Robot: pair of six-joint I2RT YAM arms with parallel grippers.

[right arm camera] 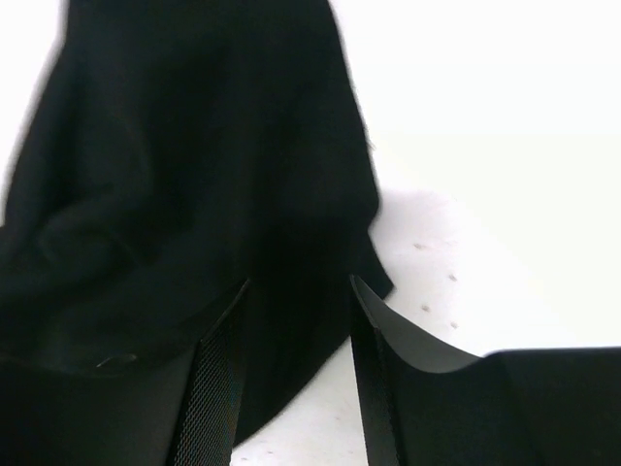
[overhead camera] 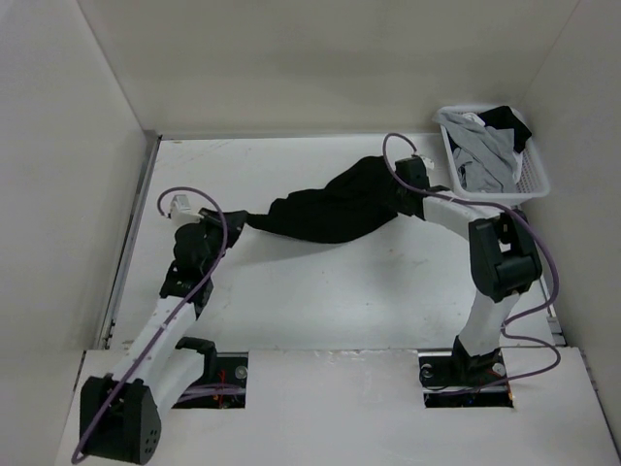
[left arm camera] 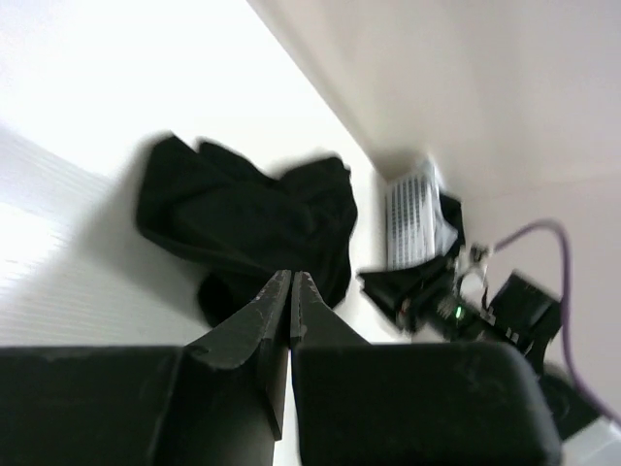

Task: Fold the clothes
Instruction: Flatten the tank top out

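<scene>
Left gripper (overhead camera: 243, 219), top view: clamped shut at left tip of black T-shirt (overhead camera: 330, 209), bunched on table (overhead camera: 291, 311). Left wrist: possibly pinching fabric; unclear. Right wrist: right gripper (right arm camera: 301, 282) spread astride cloth. Treat as limp, light; grasp hems.

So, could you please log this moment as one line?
black T-shirt: bunched on table | left gripper: shut, at left end | right gripper: open, over right end

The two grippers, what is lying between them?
The crumpled black T-shirt lies stretched between the left gripper and the right gripper; the top view shows it best.
</scene>
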